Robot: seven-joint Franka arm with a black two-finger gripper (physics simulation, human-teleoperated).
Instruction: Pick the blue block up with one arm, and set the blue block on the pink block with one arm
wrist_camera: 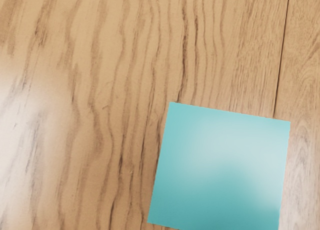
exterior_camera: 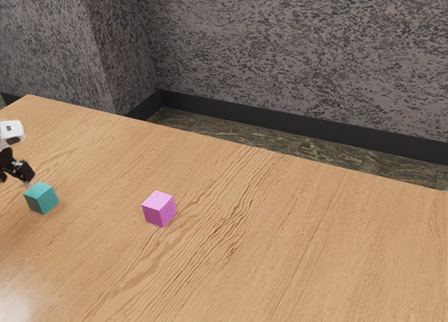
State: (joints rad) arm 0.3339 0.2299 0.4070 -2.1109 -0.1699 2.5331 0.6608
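Note:
The blue block (exterior_camera: 40, 197) is a teal cube resting on the wooden table (exterior_camera: 280, 231) near the exterior view's left edge. My gripper (exterior_camera: 17, 179) hovers just above it and slightly toward the exterior view's left, fingers apart and holding nothing. In the wrist view the block's flat teal top (wrist_camera: 220, 170) lies close under my hand, off to one side of the centre. The pink block (exterior_camera: 159, 208) stands on the table a short way toward the exterior view's right of the blue one, well apart from it.
A speckled grey wall (exterior_camera: 294, 49) with a dark baseboard runs behind the table's far edge. Bare wood stretches from the pink block toward the exterior view's right. A bright glare patch (wrist_camera: 30, 110) lies on the wood beside the blue block.

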